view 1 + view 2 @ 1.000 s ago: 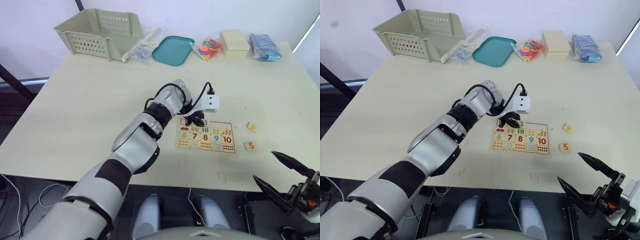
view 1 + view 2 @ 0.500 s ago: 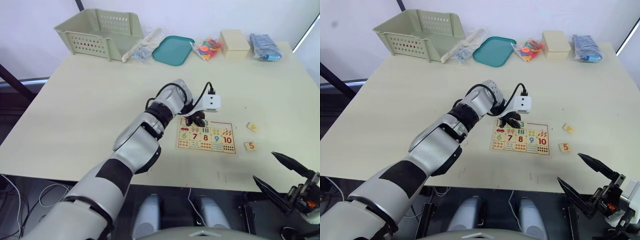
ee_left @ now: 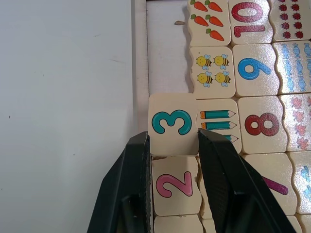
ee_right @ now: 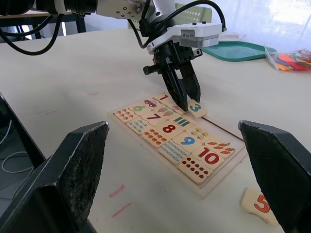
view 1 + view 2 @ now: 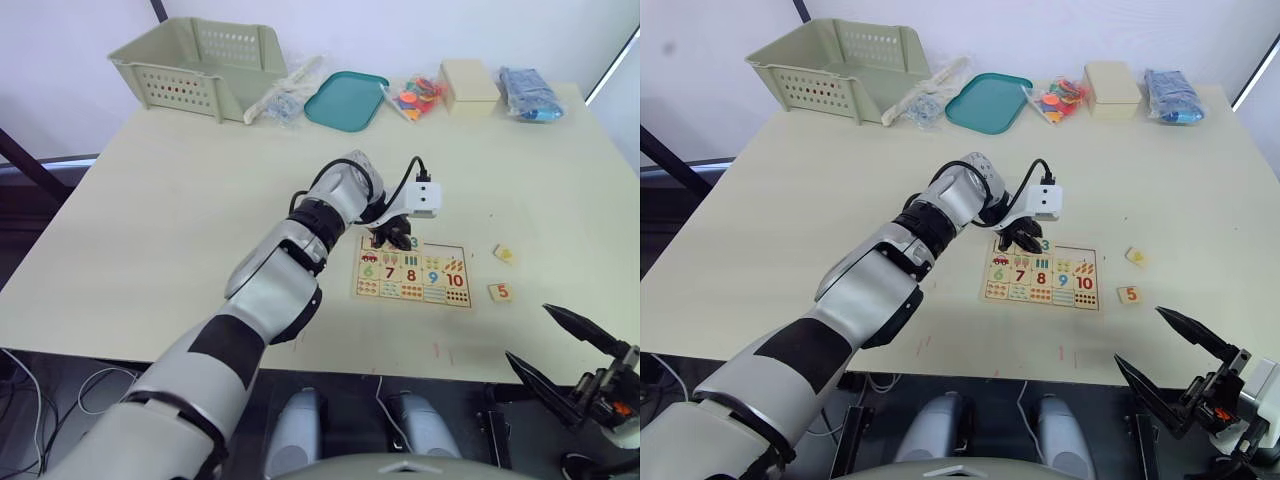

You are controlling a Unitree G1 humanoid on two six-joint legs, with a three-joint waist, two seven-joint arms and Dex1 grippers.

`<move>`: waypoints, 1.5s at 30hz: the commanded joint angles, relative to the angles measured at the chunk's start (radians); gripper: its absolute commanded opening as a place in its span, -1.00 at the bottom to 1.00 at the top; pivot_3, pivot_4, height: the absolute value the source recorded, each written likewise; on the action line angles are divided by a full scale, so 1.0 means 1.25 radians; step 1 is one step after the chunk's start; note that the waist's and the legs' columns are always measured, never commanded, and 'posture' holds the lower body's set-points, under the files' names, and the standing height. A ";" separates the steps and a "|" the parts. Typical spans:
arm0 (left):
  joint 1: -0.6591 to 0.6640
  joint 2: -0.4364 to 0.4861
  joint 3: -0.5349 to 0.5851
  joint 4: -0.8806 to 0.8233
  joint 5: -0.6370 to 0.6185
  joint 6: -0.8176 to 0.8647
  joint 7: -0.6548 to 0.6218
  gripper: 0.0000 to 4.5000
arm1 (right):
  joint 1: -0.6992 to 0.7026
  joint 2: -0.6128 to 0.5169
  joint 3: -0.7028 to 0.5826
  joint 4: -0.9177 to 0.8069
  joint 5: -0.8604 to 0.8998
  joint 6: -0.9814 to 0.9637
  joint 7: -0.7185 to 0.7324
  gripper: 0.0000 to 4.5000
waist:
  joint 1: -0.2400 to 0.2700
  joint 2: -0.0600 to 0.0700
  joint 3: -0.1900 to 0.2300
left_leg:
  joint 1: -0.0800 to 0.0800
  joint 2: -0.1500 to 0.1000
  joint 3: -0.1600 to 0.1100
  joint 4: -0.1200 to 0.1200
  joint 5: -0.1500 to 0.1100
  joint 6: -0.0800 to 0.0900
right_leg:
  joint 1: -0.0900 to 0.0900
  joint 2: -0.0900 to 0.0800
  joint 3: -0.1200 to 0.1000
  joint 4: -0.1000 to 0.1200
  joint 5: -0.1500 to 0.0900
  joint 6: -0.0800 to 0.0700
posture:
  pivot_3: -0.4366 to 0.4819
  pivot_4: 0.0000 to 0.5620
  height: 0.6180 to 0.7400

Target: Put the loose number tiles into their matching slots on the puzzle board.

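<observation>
left gripper (image 3: 170, 145): jaws closed on 3 tile, poised over puzzle board (image 5: 412, 272) top row | 3 tile (image 3: 171, 122): held skewed above its slot beside 2 tile (image 3: 174, 184) | 5 tile (image 5: 501, 292): loose on table (right of board) | right gripper (image 5: 560, 345): wide open, empty | handling: likely light, stiff wood, pinch opposite edges
</observation>
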 commanded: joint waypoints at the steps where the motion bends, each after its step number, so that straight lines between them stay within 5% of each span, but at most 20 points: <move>1: -0.005 -0.005 0.012 -0.014 0.002 -0.004 0.008 -0.58 | 0.004 -0.004 -0.006 -0.022 0.006 -0.015 -0.001 1.00 | 0.000 0.000 0.000 | 0.000 0.000 0.000 0.000 0.000 0.000 | 0.000 0.000 0.000 0.000 0.000 0.000 | -0.05 -0.47 1.00; 45: 0.005 -0.017 0.005 -0.003 0.020 -0.001 0.030 -0.58 | 0.033 0.008 0.002 -0.035 0.004 -0.028 -0.008 1.00 | 0.000 0.000 0.000 | 0.000 0.000 0.000 0.000 0.000 0.000 | 0.000 0.000 0.000 0.000 0.000 0.000 | -0.05 -0.47 1.00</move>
